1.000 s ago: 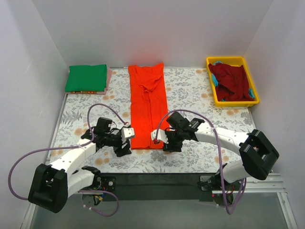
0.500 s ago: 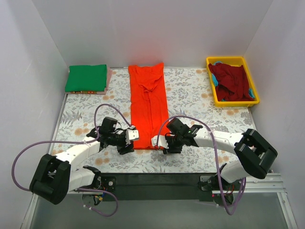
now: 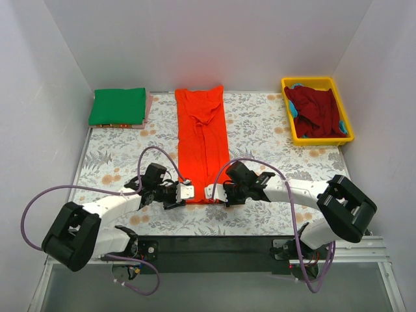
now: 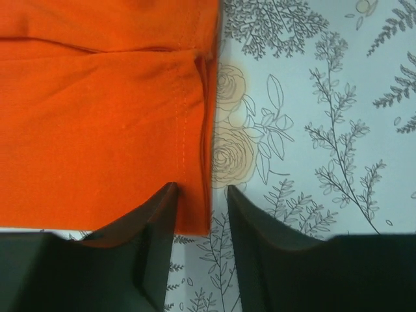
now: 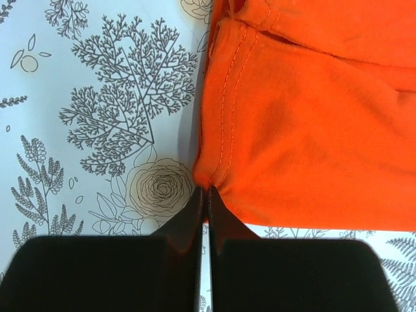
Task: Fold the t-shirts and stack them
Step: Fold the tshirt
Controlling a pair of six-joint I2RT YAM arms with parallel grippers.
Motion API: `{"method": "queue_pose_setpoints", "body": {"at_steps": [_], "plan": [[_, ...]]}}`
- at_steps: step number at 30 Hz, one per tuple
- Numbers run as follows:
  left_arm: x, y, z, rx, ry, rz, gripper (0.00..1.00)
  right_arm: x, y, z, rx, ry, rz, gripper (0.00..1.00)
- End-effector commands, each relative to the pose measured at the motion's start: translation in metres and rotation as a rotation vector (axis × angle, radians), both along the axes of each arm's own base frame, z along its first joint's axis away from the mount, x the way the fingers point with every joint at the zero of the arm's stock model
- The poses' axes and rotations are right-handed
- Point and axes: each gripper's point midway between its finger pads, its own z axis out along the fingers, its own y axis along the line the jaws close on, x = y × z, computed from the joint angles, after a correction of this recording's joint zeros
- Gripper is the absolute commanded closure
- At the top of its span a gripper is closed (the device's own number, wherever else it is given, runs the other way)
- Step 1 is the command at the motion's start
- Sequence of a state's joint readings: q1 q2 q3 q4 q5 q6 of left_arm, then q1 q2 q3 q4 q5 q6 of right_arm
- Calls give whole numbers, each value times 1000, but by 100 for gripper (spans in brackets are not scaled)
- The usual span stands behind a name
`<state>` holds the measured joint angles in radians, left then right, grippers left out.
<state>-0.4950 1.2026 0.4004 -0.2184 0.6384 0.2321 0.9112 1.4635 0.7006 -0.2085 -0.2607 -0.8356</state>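
The orange-red t-shirt (image 3: pixel 203 140) lies as a long narrow strip down the middle of the table. My left gripper (image 3: pixel 187 193) is at its near left corner. In the left wrist view the jaws (image 4: pixel 200 194) stand a little apart, and the shirt's hem corner (image 4: pixel 195 214) lies between them, ungripped. My right gripper (image 3: pixel 209 192) is at the near right corner. It (image 5: pixel 207 190) is shut and pinches the puckered hem of the orange-red shirt (image 5: pixel 312 123). A green t-shirt (image 3: pixel 118 106) lies folded at the back left. A dark red t-shirt (image 3: pixel 315 110) is bunched in the tray.
The yellow plastic tray (image 3: pixel 288 120) stands at the back right, with a bit of blue cloth showing under the dark red shirt. A floral tablecloth (image 3: pixel 273 136) covers the table. White walls close in the left, right and back sides.
Both grippers slid in to the near corners of the orange-red shirt and narrowed. The right one closed on its corner; the left one is much narrower than before.
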Motion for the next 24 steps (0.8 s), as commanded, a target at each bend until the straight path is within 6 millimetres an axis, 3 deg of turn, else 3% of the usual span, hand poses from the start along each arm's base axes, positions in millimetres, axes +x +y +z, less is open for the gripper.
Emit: {"method": "queue_pose_setpoints", "body": {"at_steps": [1,3,7,12,16,20,24], "plan": [[-2,24,-28,146,-10,12,75,-15,-31,-34,-148,41,-25,99],[-3,25,-26,152,-19,-1,90,-15,-31,-32,-152,41,-38,99],[-1,21,-11,135,-15,0,100,-16,-27,-16,-130,53,-63,99],[-12,12,22,60,-9,-39,100,-22,-20,24,-42,54,-69,99],[-32,13,37,37,44,-58,100,-36,-22,42,-37,98,-61,99],[-24,16,44,48,5,-21,100,-31,-14,54,-9,68,-35,99],[0,5,72,-2,-23,24,100,-4,-3,75,26,13,-54,99]]}}
